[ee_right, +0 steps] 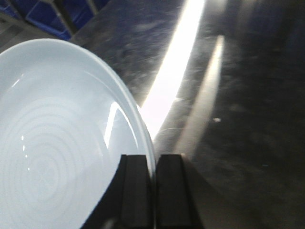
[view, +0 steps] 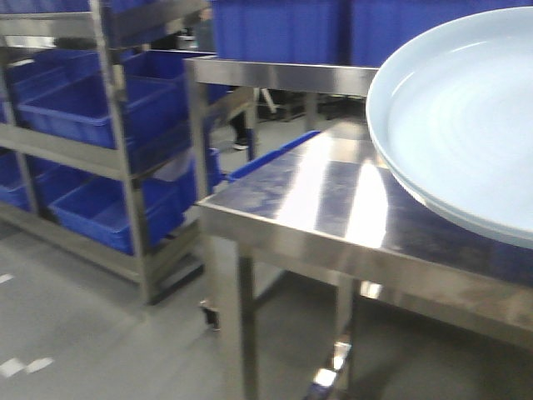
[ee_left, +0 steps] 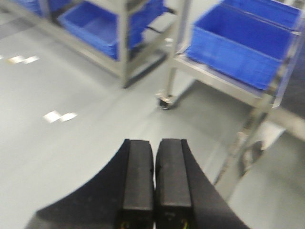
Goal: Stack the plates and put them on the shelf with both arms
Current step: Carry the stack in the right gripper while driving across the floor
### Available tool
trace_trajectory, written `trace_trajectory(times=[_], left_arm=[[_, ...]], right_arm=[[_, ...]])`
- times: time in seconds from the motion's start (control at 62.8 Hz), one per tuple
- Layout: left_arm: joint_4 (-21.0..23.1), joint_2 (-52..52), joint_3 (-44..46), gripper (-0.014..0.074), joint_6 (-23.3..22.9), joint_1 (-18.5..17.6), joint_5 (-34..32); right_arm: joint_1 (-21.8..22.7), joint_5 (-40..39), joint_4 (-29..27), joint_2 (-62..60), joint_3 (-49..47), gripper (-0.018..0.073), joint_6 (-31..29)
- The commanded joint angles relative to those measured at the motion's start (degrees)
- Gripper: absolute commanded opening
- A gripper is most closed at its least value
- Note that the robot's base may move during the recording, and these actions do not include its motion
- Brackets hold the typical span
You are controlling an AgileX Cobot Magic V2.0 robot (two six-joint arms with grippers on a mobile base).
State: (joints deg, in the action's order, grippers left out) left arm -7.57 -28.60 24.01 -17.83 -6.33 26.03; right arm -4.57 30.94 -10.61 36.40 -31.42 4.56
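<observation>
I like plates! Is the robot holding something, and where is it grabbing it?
The right hand pinches the big round pale bluish-white glossy plate by its rim. The left hand is shut, holding nothing.

left pincer (ee_left: 153, 155): matte black, blocky | right pincer (ee_right: 153, 164): matte black, blocky

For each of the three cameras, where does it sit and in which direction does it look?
Front view: sits at the robot's front, faces forward across the steel table toward racks of blue bins; no robot part shows, only the plate at right.
Left wrist: looks down past the shut left gripper at the floor.
Right wrist: looks along the right gripper, clamped on the plate's rim, above the table.
Shared: front and right wrist both show the plate and table.
</observation>
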Motion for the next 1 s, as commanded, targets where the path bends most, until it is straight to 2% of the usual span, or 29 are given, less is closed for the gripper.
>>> trace_trajectory(times=[0.0,0.987], left_arm=[[-0.24,-0.07,1.67,0.0092,-0.27,0.22,-4.4],[-0.24,-0.07,1.67,0.0092,-0.27,0.22,-4.4]], right_arm=[[0.42,-4.9,-0.53,-0.13,-1.9,0.0048,-0.21],[0.42,-4.9,-0.53,-0.13,-1.9,0.0048,-0.21]])
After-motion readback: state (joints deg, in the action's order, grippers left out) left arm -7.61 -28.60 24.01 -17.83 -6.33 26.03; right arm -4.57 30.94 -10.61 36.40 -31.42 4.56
